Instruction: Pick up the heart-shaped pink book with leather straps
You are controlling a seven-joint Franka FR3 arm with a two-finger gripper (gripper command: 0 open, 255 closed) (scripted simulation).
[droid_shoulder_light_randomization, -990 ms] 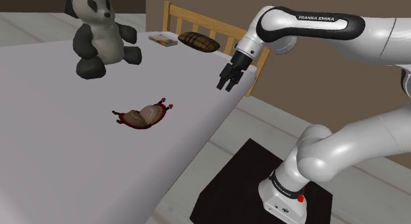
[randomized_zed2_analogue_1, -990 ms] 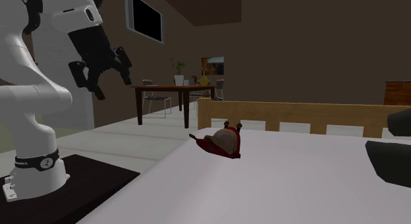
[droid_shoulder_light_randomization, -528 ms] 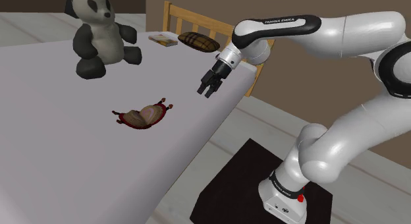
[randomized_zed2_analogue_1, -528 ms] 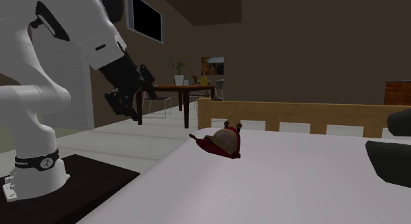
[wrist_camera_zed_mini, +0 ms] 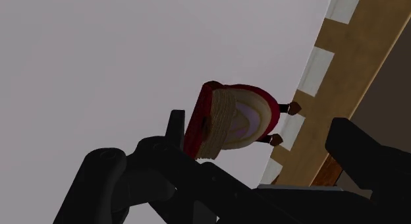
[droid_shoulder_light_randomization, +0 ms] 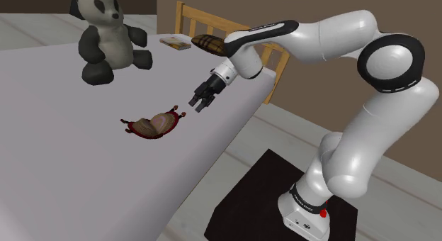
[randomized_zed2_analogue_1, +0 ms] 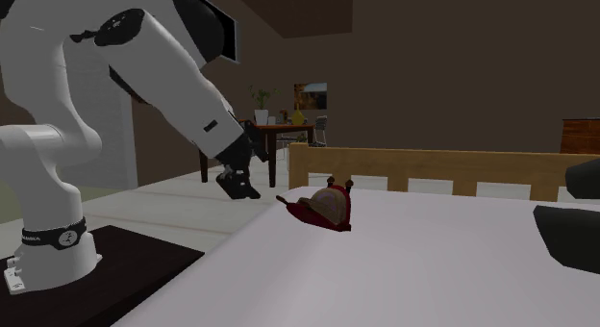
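We log the gripper (droid_shoulder_light_randomization: 196, 106) by the stand-side edge of the bed (droid_shoulder_light_randomization: 71, 169), jaws wide, empty; red heart-shaped book (droid_shoulder_light_randomization: 154, 124) near.

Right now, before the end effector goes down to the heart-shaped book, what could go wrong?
1. The book lies low on the white surface, and the open end effector hangs close by, tilted. A finger may strike the surface or shove the book away instead of straddling it.
2. The book looks rounded, with small strap ends sticking out. The grasp might catch only a strap, and the book could slip.
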